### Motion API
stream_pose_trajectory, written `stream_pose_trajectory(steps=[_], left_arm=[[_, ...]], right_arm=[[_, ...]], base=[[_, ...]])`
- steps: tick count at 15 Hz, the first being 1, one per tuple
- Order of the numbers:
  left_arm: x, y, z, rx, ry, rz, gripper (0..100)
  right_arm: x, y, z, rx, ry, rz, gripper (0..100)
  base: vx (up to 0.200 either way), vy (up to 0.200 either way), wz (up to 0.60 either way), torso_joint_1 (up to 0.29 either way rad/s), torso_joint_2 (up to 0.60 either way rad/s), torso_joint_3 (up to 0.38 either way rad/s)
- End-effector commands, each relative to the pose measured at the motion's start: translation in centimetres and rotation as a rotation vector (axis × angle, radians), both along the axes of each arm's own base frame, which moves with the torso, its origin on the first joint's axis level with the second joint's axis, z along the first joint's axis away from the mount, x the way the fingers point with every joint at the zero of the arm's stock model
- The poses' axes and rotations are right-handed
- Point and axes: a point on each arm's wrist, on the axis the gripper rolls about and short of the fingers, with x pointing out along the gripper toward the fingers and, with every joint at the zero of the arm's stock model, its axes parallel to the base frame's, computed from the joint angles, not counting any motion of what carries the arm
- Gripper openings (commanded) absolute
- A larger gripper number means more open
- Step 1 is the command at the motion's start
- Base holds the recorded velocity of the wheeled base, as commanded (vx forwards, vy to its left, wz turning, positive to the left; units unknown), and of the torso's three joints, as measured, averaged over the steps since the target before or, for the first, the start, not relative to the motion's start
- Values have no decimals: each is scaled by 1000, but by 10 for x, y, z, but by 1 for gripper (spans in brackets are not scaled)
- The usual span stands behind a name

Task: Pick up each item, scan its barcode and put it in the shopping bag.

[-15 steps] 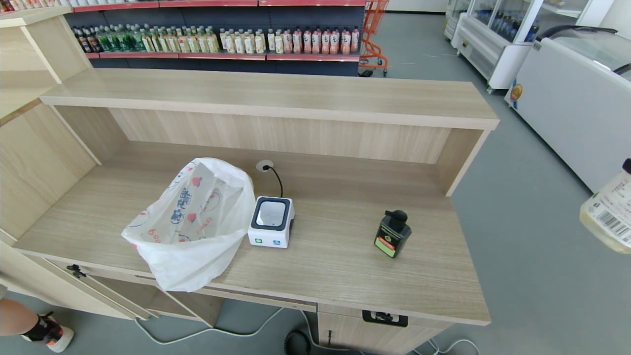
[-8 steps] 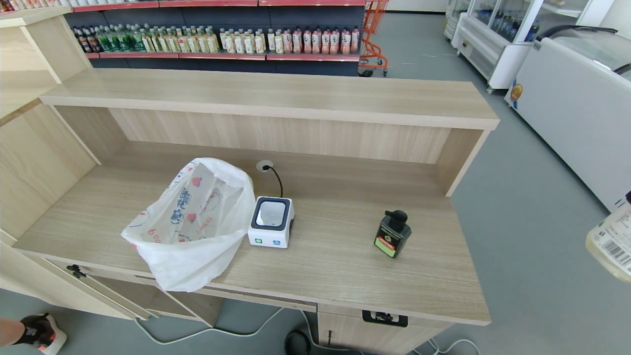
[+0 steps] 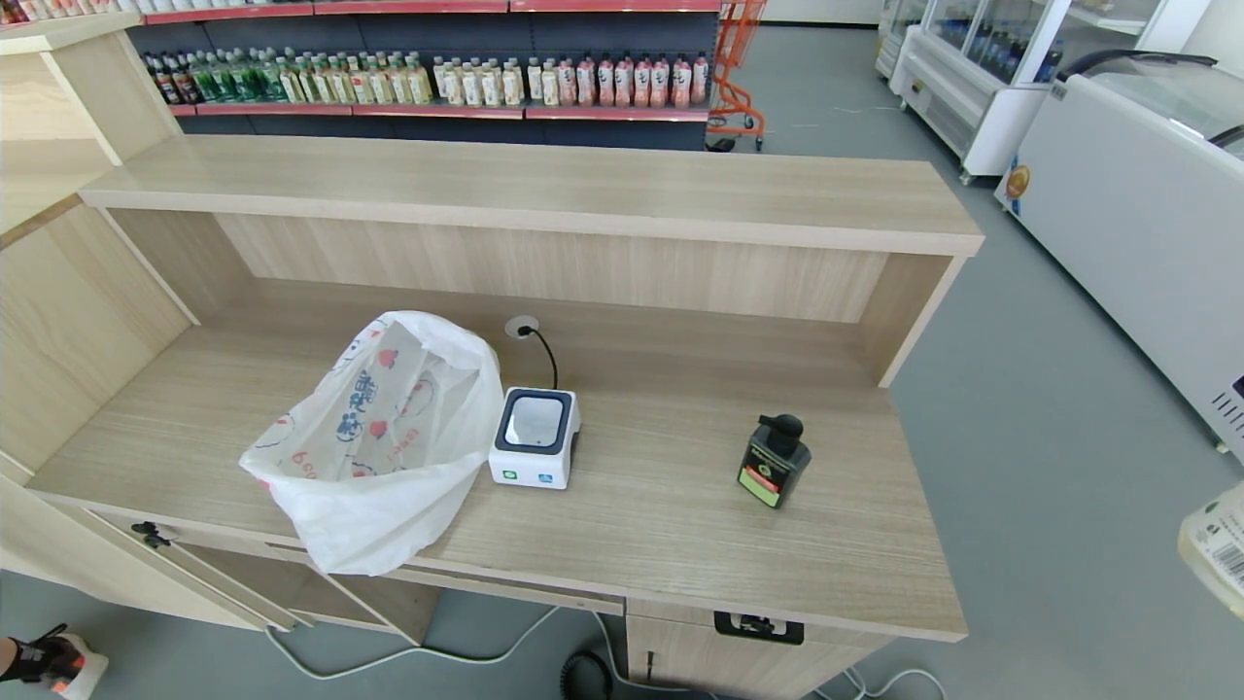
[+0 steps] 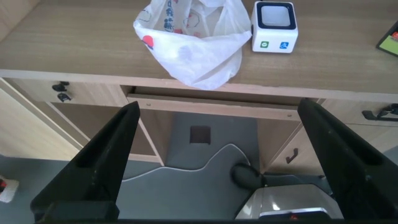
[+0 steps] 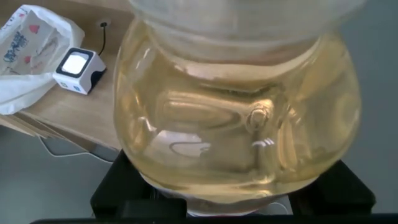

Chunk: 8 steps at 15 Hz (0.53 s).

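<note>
As the clear bottle [image 3: 1220,559] of yellow liquid sinks at the far right of my head view, only its labelled lower corner pokes in where a second ago I had most of the body and the barcode stripes. It hangs off the counter's [image 3: 661,525] right end, over the floor. The counter and everything on it sit exactly as they did, so that drop is the arm and not my camera.

The right gripper [image 5: 233,202] has the bottle clamped, with its dark fingers [image 5: 124,193] pressed either side of the base. From those fingers the scanner [image 3: 535,437] is well apart, off to their left, and the shopping bag [image 3: 374,437] lies just beyond it, touching its side. The black bottle [image 3: 774,460] lies on the counter between the fingers and the scanner, untouched.

The left gripper [image 4: 219,107] hangs out past the counter's front edge, fingers spread wide and empty, with the bag ahead of them.

My read is that the bottle is drifting away from the scanner, not toward it, so its scan is not yet done.
</note>
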Motion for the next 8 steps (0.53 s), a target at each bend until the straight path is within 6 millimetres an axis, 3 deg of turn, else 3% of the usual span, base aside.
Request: stream_pose_trajectory(steps=[1,8], left_arm=[[0,0,0,1,1,-1,100],[0,0,0,1,1,-1,100]], right_arm=[[2,0,6,0,-7,1,0],[11,1,18,2,-12,7,0]], base=[[0,200,0,2,2,2],[0,200,0,0,2,2]])
